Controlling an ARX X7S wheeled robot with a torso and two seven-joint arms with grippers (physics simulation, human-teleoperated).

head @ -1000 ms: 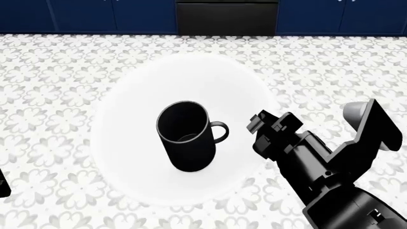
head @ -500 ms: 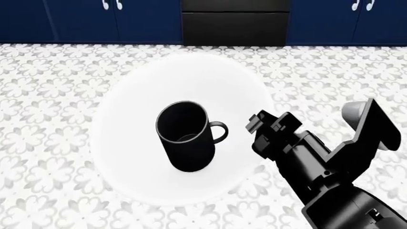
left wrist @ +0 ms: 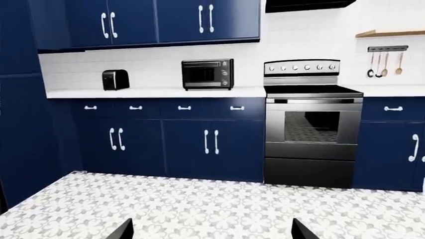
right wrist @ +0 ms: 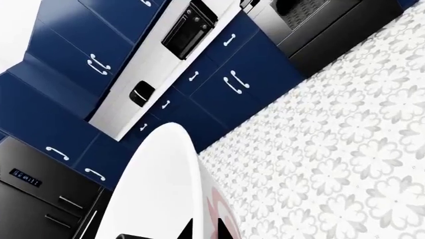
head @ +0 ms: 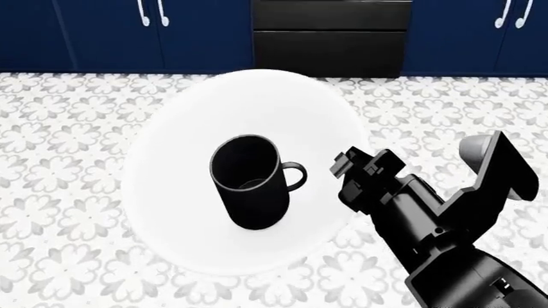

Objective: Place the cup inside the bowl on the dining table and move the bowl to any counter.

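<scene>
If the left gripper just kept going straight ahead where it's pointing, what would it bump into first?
Probably the blue cabinets under the counter, beside the oven. Only patterned floor lies before them, though depth is hard to judge.

Right arm [head: 445, 237] comes in from the lower right of the head view, forearm angled up and to the left. Right pincer [head: 342, 168] at its front end; fingers hidden, can't tell if parted or closed. Left pincer [left wrist: 211, 230]: only two dark fingertips [left wrist: 123, 230] visible in the left wrist view, set wide apart, nothing between them.
</scene>
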